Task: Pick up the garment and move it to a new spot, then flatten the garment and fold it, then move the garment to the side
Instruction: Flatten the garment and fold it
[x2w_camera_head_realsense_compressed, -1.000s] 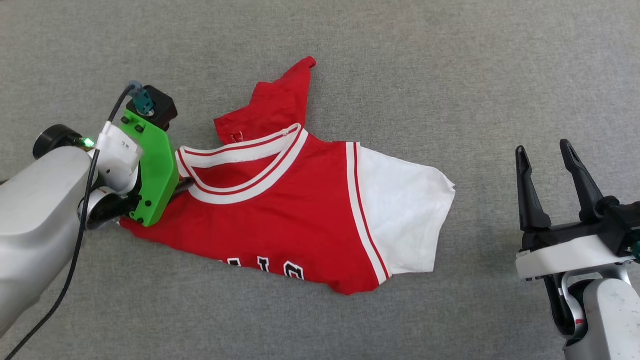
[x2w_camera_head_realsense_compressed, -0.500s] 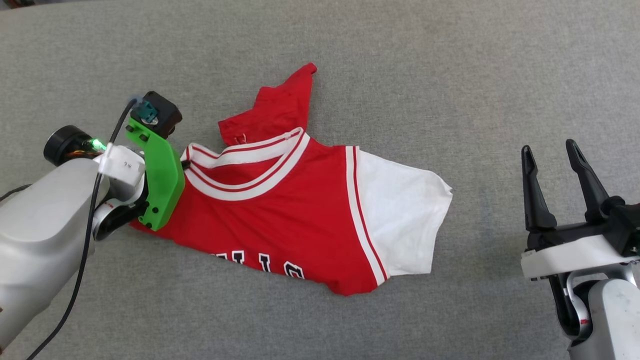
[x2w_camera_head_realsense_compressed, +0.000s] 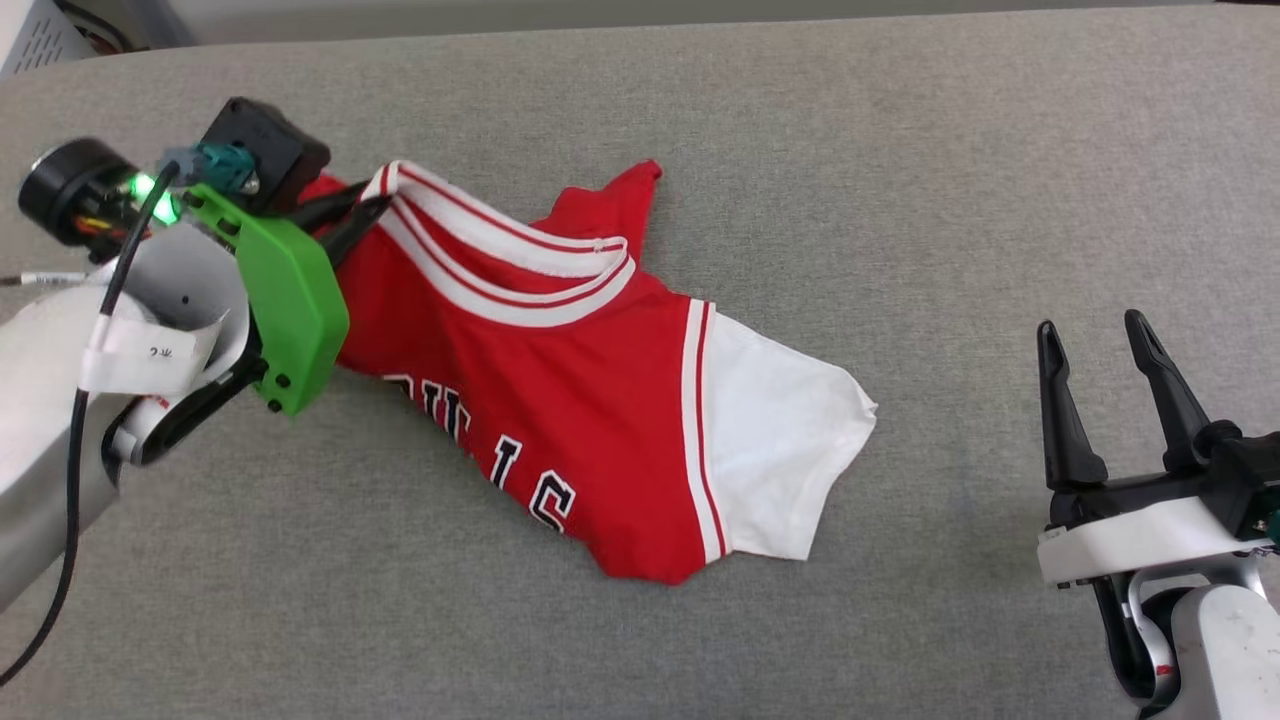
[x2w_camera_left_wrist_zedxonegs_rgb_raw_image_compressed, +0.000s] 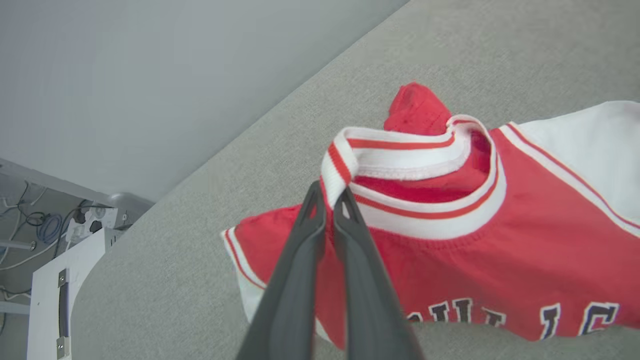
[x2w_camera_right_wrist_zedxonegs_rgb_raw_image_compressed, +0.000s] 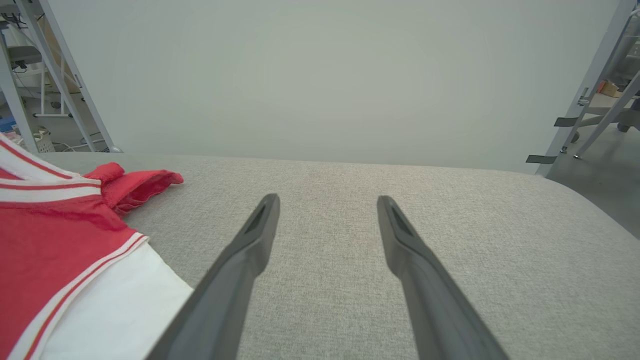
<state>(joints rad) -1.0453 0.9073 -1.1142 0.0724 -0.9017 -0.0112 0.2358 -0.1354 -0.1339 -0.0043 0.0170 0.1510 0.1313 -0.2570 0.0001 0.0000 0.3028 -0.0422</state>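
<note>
The garment is a red jersey with a white sleeve, striped collar trim and black lettering, lying crumpled on the grey table. My left gripper is shut on the collar's left end and holds it lifted off the surface, while the garment's right side rests on the table. The left wrist view shows the two fingers closed together on the striped collar of the garment. My right gripper stands open at the lower right, apart from the garment, nothing between its fingers.
The grey padded table stretches wide around the garment, its far edge near the top of the head view. A white cabinet with cables stands beyond the table's left end. Metal frames stand off to the right.
My left gripper closed on the collar and lifted it up and away, dragging the garment's left side off the table and tilting the lettering. The head camera shifted. The right gripper stayed put.
</note>
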